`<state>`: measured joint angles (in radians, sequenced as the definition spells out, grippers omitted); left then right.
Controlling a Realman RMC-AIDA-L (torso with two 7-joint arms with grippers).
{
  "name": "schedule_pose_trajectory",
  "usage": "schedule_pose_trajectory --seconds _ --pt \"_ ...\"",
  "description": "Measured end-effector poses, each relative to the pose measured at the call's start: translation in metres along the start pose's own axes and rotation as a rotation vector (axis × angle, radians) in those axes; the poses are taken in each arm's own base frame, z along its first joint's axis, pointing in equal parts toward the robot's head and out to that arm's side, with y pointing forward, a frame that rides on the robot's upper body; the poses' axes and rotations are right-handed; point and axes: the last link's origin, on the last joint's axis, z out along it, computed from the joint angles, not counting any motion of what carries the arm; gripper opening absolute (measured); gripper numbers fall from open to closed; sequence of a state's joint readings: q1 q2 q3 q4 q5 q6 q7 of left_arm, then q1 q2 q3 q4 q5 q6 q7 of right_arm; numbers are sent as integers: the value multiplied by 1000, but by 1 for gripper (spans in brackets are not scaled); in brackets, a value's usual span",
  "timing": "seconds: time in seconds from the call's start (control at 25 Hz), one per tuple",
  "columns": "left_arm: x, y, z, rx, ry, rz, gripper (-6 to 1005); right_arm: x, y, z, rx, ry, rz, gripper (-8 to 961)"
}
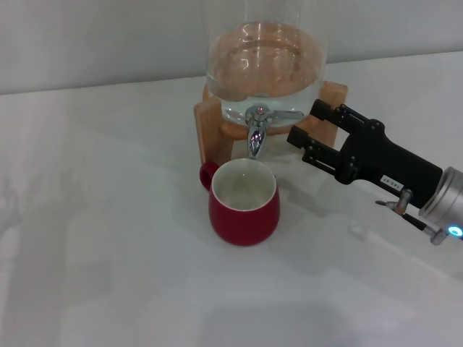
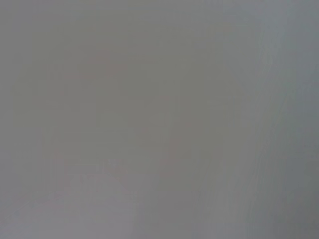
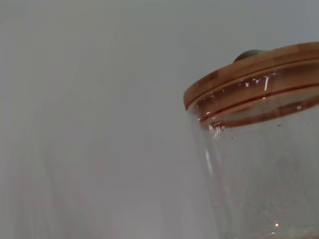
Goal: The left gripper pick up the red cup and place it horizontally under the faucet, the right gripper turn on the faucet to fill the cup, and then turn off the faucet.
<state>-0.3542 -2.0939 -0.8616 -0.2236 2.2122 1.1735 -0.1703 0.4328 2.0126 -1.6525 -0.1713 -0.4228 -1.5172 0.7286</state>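
The red cup (image 1: 244, 202) stands upright on the white table, right below the chrome faucet (image 1: 257, 129). Its white inside looks empty and its handle points back left. The faucet projects from a clear glass dispenser (image 1: 264, 65) on a wooden stand (image 1: 210, 126). My right gripper (image 1: 309, 123) is open, just right of the faucet's lever and level with it, not touching it. My left gripper is out of view; the left wrist view shows only plain grey. The right wrist view shows the dispenser's wooden lid (image 3: 251, 72) and glass wall.
The white table (image 1: 108, 217) spreads to the left and front of the cup. A pale wall stands behind the dispenser. The right arm's black body and silver wrist (image 1: 441, 199) reach in from the right edge.
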Motion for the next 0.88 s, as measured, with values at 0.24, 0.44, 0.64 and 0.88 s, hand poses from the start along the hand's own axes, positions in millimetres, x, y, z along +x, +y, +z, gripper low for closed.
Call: schedule_pose_trajectory --seconds 0.24,0.44,0.64,0.88 --pt "1 1 1 -3 3 -1 440 0 1 3 -16 6 12 755" --pt "2 2 3 -6 6 0 440 1 2 4 -25 11 21 754" --pt "2 2 4 -8 7 2 440 0 4 7 -41 13 23 754" --pt "2 2 5 -8 5 3 440 0 6 11 -63 20 35 754"
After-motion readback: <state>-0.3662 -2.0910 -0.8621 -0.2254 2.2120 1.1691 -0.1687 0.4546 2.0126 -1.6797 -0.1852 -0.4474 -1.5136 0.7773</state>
